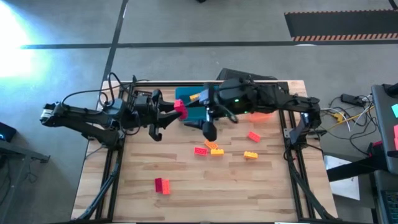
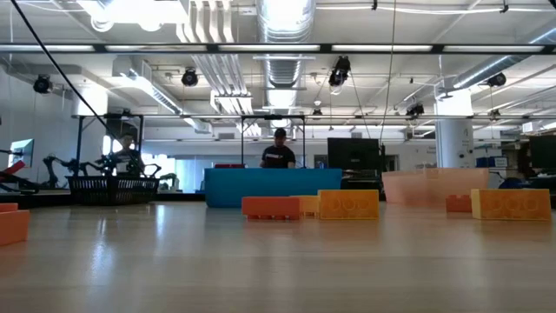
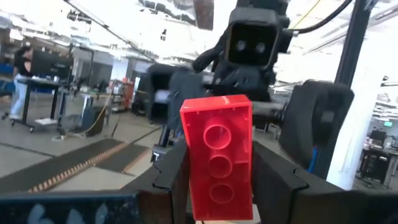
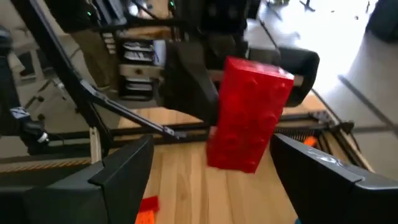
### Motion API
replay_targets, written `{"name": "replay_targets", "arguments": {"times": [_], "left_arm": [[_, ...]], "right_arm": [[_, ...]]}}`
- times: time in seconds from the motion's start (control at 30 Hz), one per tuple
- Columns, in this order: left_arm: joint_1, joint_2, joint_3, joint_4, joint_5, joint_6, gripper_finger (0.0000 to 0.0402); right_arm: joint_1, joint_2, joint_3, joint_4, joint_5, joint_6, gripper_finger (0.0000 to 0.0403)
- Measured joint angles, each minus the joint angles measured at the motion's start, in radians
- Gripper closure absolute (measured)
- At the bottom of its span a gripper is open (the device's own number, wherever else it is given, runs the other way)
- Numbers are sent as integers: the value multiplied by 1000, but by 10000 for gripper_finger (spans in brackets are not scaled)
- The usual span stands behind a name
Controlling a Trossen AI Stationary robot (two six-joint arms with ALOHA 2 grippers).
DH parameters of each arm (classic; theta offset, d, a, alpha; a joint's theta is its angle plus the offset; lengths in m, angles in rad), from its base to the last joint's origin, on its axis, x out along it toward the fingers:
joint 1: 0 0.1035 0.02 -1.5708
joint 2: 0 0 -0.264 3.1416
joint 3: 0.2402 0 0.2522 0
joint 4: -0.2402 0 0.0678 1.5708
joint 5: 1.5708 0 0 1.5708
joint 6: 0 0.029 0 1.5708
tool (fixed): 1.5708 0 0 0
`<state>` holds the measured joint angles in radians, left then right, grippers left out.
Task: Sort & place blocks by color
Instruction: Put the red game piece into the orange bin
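My left gripper [image 1: 176, 111] is shut on a red brick [image 1: 181, 107], held above the table beside the blue tray [image 1: 194, 111]. In the left wrist view the brick [image 3: 217, 155] stands between my fingers. My right gripper [image 1: 202, 126] is open and empty, just to the brick's right and facing it. In the right wrist view its two fingers [image 4: 118, 171] stand wide apart before the brick [image 4: 249, 118]. An orange block [image 1: 194, 96] lies in the blue tray. Other blocks lie on the table: red [image 1: 254, 136], red-orange [image 1: 200, 150], orange [image 1: 216, 150], yellow [image 1: 250, 155], and red with pink [image 1: 162, 185]. My left gripper pinches the red brick by its two long sides [image 3: 186, 180] between its two fingers. The fingers come about level from the table's left. The brick is lifted clear of the table, and its hollow underside with three tubes [image 3: 219, 165] faces my wrist.
A translucent orange tray [image 1: 262, 116] sits under the right arm and a black tray [image 1: 245, 77] lies at the far edge. The low view shows the blue tray [image 2: 274, 187] and blocks [image 2: 347, 204]. People stand in the room beyond the table.
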<state>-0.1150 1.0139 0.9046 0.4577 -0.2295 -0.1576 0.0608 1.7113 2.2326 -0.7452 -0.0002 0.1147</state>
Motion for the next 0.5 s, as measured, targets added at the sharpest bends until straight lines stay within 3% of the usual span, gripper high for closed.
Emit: {"name": "replay_targets", "arguments": {"times": [0.3,0.5], "left_arm": [[-1,67,0,117,38,7,286],[-1,64,-2,119,39,7,286]], "right_arm": [[-8,27,-2,11,1,26,91],[-9,20,-2,18,2,18,126]]}}
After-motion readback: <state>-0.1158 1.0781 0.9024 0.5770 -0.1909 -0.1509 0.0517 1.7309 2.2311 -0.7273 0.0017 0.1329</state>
